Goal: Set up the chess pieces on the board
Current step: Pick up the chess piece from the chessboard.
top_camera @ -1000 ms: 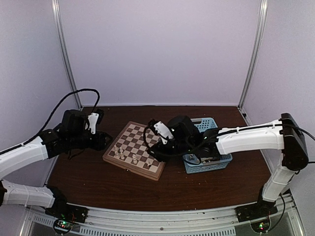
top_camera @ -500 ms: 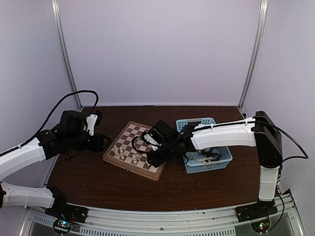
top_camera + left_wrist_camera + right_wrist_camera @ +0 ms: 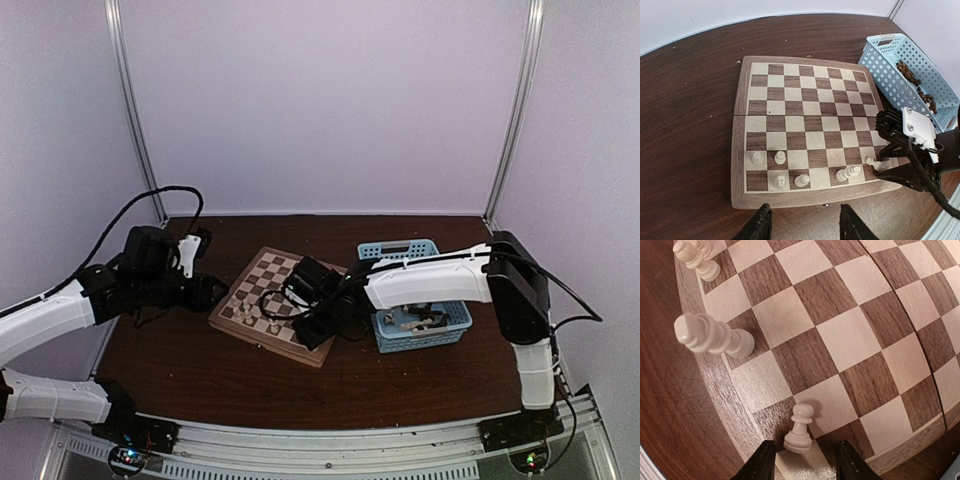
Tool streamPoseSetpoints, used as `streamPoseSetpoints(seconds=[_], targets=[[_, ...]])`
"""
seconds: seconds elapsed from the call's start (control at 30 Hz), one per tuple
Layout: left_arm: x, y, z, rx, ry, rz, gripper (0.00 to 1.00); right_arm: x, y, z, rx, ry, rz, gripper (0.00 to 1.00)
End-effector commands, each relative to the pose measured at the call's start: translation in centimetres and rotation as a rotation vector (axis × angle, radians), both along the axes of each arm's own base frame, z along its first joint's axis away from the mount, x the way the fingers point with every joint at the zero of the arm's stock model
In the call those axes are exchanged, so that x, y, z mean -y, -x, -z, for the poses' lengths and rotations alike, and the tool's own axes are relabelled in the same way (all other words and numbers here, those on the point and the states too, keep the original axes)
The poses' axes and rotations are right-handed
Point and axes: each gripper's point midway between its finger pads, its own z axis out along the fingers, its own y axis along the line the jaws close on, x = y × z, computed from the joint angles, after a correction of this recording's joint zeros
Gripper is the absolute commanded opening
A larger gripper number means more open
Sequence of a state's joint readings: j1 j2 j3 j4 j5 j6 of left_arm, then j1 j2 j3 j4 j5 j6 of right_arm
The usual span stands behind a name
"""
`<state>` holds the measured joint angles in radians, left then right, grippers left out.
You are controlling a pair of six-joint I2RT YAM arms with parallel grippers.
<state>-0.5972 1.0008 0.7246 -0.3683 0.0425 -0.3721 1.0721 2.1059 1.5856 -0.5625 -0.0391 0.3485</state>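
The board [image 3: 265, 275] lies left of centre on the table, with several cream-white chess pieces [image 3: 245, 312] along its near rows. My right gripper [image 3: 306, 322] is low over the board's near right corner. It is open, its fingers [image 3: 762, 460] standing either side of a white pawn [image 3: 800, 432] with a small gap on each side. The pawn [image 3: 872, 162] rests on a square near the rim. A tall white piece [image 3: 712, 335] stands close by. My left gripper [image 3: 805, 225] hovers open and empty just off the board's [image 3: 805, 107] edge.
A light-blue perforated basket [image 3: 415, 250] stands right of the board and holds more pieces; its wall [image 3: 890, 75] shows in the left wrist view. The right arm's black wrist and cable [image 3: 912, 150] hang over the board's corner. Dark wooden table [image 3: 200, 370] surrounds everything.
The right gripper has lowered over the board's near right corner, its jaws narrower than before. The left arm has barely moved.
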Motion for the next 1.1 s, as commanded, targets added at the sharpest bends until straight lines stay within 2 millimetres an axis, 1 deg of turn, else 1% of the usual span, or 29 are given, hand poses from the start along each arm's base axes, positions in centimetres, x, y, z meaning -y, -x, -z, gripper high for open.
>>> streamPoseSetpoints(seconds=[0.0,0.1,0.2,0.33,0.43,0.5,0.6,0.67,0.73,0.83,1.0,1.07], targets=[[0.4,-0.3,-0.4,0.027,0.019,0.017,0.47,-0.3,-0.7,0.1,0.029,0.024,0.04,0.44],[0.3,-0.2,-0.4,0.03,0.017,0.017,0.47,-0.2,-0.8,0.6,0.042,0.054,0.043,0.41],[0.2,-0.1,-0.5,0.033,0.015,0.015,0.47,0.0,-0.9,0.8,0.055,0.074,0.039,0.35],[0.2,-0.1,-0.6,0.034,0.02,0.017,0.47,0.0,-1.2,0.6,0.078,0.078,0.024,0.29],[0.3,-0.1,-0.7,0.034,0.024,0.021,0.47,-0.5,-1.2,0.3,0.089,0.072,-0.001,0.27],[0.4,0.0,-0.7,0.031,0.022,0.026,0.47,-0.4,-1.3,0.4,0.09,0.082,-0.008,0.22],[0.4,0.1,-0.8,0.025,0.025,0.029,0.46,-0.6,-1.1,0.2,0.095,0.066,-0.028,0.21],[0.6,0.3,-0.9,0.018,0.037,0.035,0.46,-1.0,-1.1,-0.3,0.108,0.033,-0.045,0.18],[1.2,0.6,-1.3,0.004,0.066,0.061,0.46,-1.1,-1.2,-1.0,0.135,-0.003,-0.05,0.15],[2.1,1.0,-2.1,-0.027,0.115,0.094,0.46,-1.2,-1.5,-2.7,0.182,-0.073,-0.053,0.12],[3.3,1.3,-3.4,-0.088,0.22,0.11,0.47,-0.9,-1.4,-5.9,0.28,-0.201,-0.061,0.11],[4.8,1.8,-4.4,-0.136,0.322,0.172,0.47,-0.5,-1.2,-6.8,0.314,-0.248,-0.072,0.11]])
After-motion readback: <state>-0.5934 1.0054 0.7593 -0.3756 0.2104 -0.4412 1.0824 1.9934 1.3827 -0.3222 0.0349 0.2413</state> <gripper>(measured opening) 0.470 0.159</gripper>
